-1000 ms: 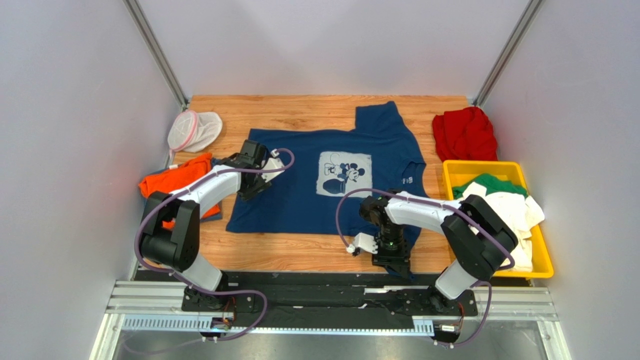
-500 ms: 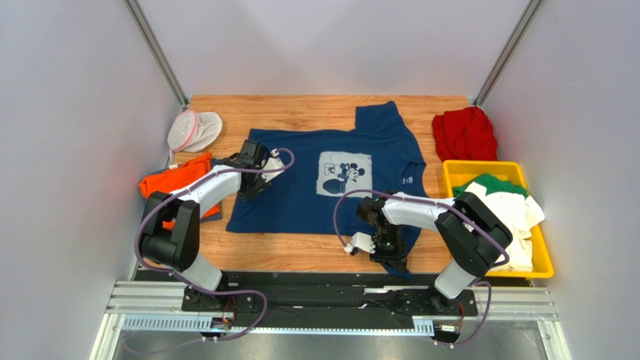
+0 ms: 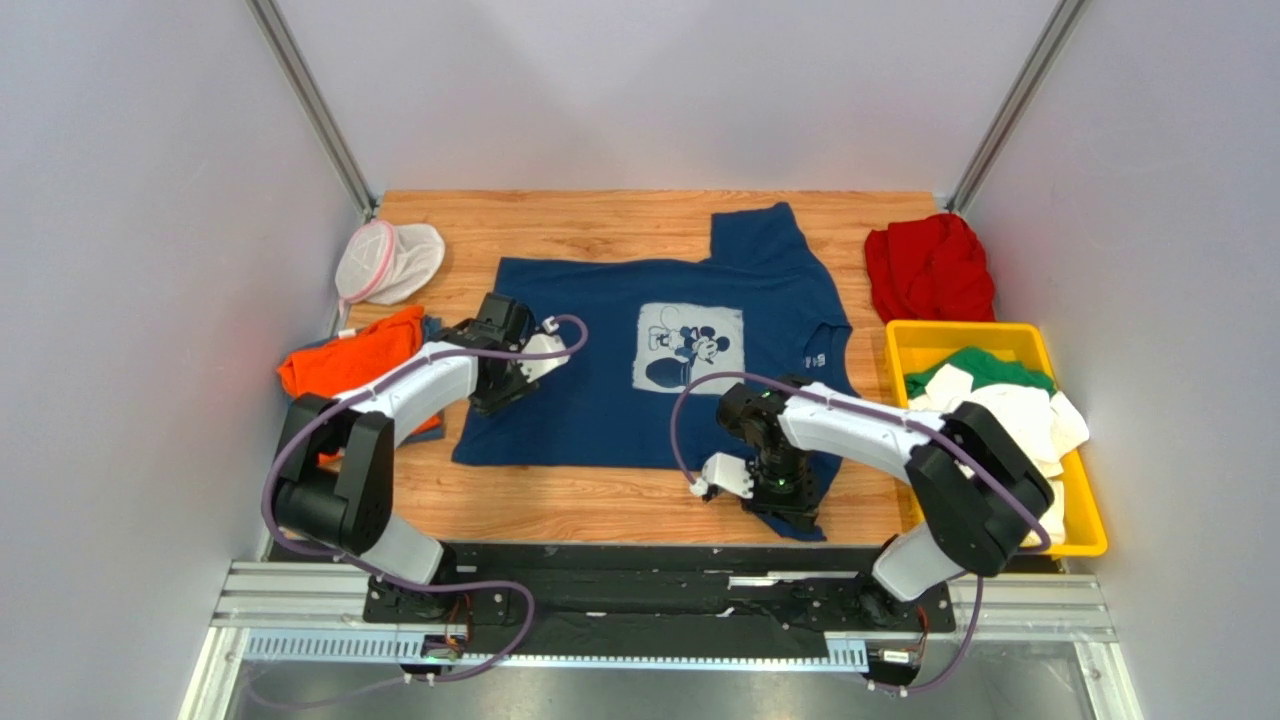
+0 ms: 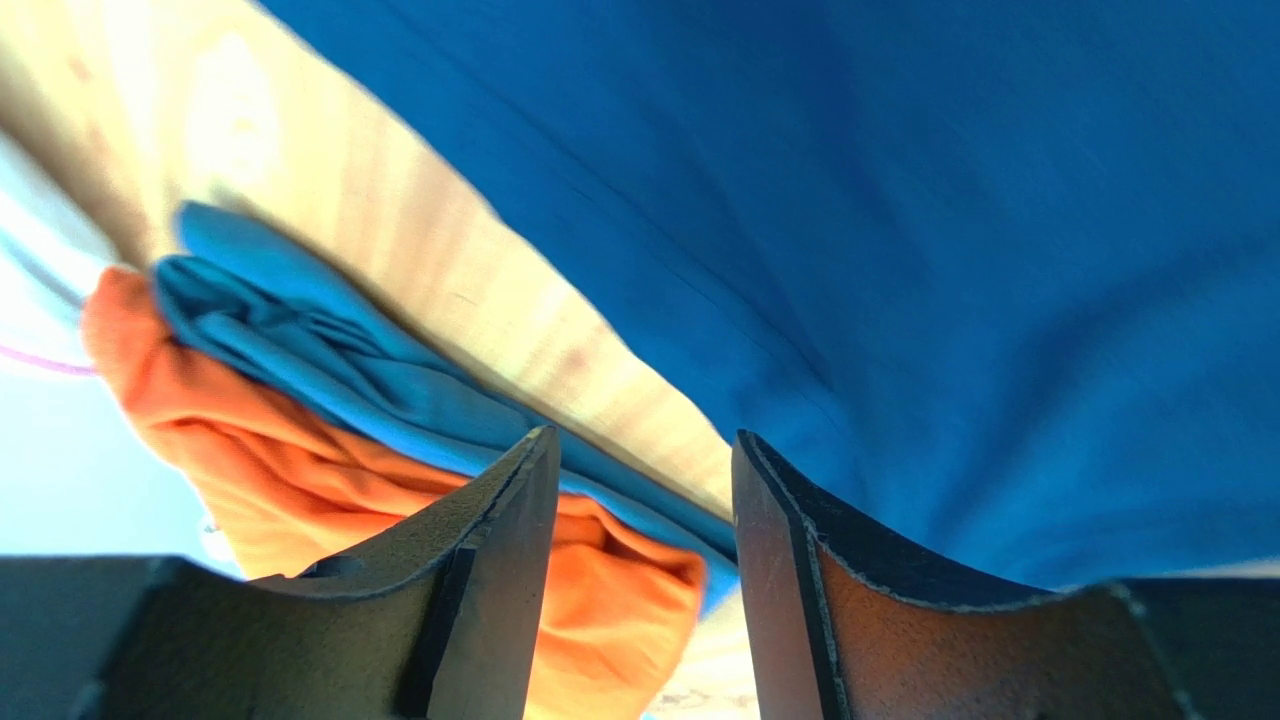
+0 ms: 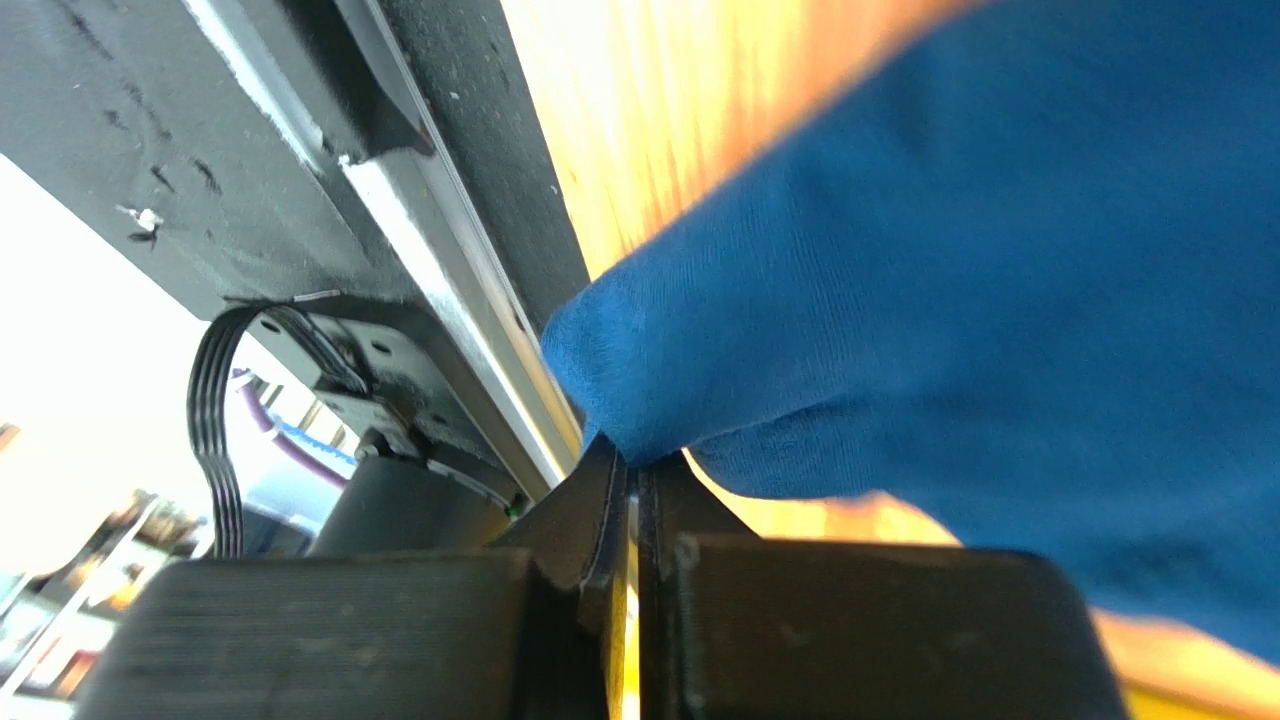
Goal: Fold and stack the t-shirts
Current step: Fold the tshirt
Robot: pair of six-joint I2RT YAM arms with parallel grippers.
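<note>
Two grippers are working one garment: the navy shirt (image 3: 601,402), spread flat in the middle of the table (image 3: 601,218) with its print facing up. We judge the step in hand to be the first fold of this shirt.

Our right gripper (image 5: 631,477) has its jaws pinched tight on a blue corner of cloth at the shirt's near right, close to the table's near edge. The wrist view shows the fabric bunched and caught right at the tips. Our left gripper (image 4: 642,447) hangs over the shirt's left edge with its jaws roughly half apart and nothing between them. The orange shirt (image 3: 338,360) lies just beyond it.

The red shirt (image 3: 929,267) at the far right and the white and green ones in the yellow bin (image 3: 902,333) are waiting their turn.

Next, we think, the left side needs a hold to match — down onto the near left edge and closed on the cloth. Both corners could then rise and travel together. Lifting from the right alone would likely drag the shirt askew.
</note>
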